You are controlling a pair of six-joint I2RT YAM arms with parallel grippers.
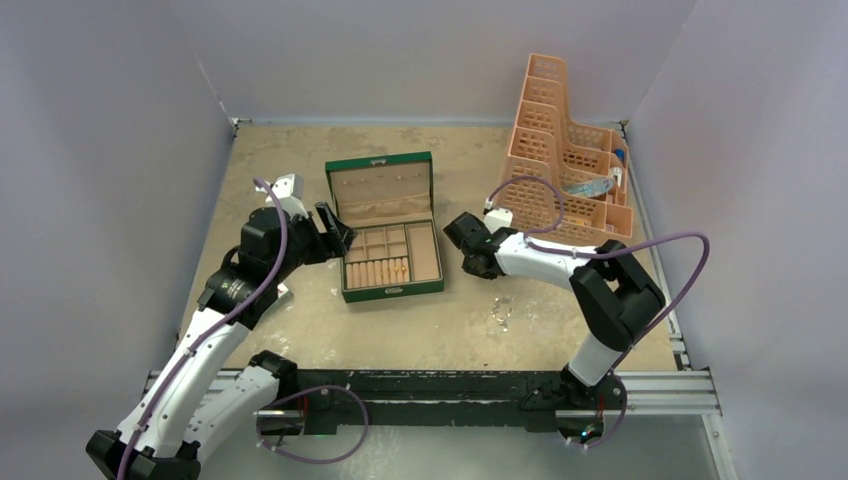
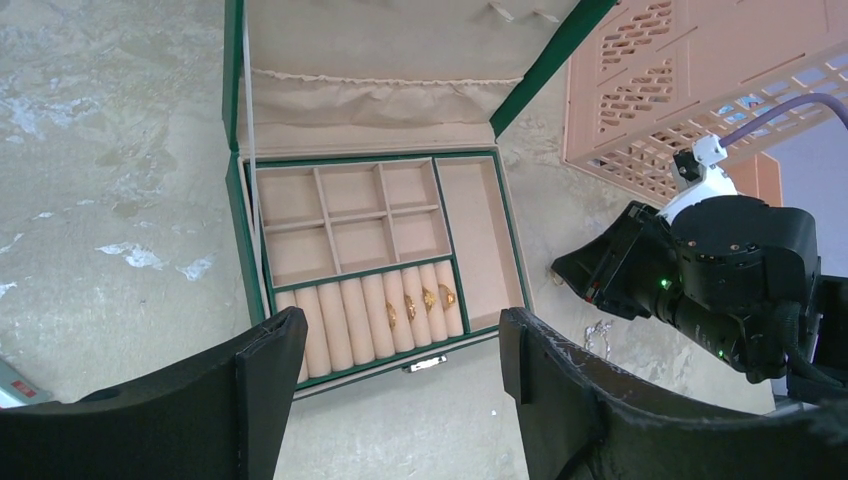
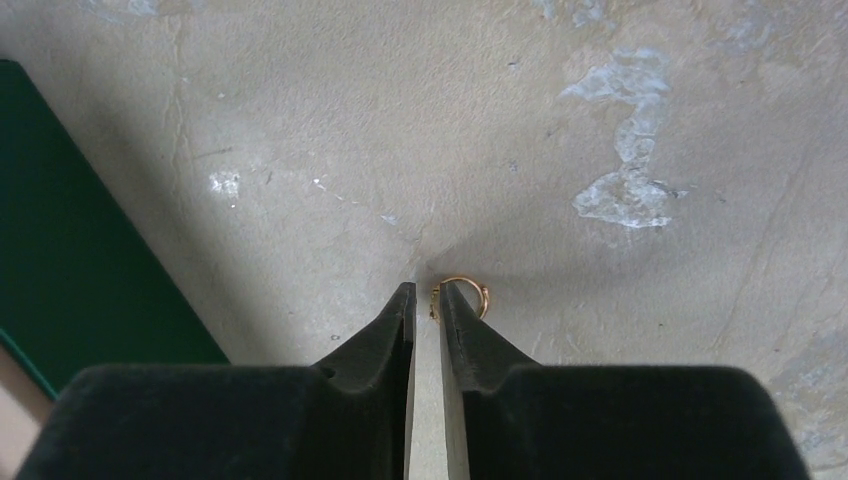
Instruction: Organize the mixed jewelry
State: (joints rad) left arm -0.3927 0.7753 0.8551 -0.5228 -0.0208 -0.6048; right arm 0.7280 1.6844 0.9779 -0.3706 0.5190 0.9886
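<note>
A gold ring (image 3: 462, 296) sits at the very tips of the right gripper (image 3: 425, 290). The fingers (image 3: 385, 330) are pressed almost together, and one edge of the ring is in the thin gap between them, so it looks pinched there. Only the right wrist view shows this. In the top view the ring is too small to see.

The left wrist view shows something the other views do not. More gold rings (image 2: 409, 306) stand in the soft rolls of the green box (image 2: 232, 230), just ahead of the left gripper (image 2: 400, 330). I count at least three, maybe four. This gripper is spread wide and holds nothing.

One small silvery chain piece (image 1: 502, 312) lies on the table (image 1: 300, 160), behind the right gripper and clear of its arm. The left wrist view sees it only in part, because the left gripper covers the rest.

The box is open, with its lid upright, and it lies between the two grippers. Inside are six small square compartments, one long compartment and a row of rolls. From the right gripper it is just to the left, and only its green wall enters the right wrist view.

One orange basket (image 1: 560, 150) stands well to the right of the right gripper, with a bluish thing (image 1: 590, 185) inside.
</note>
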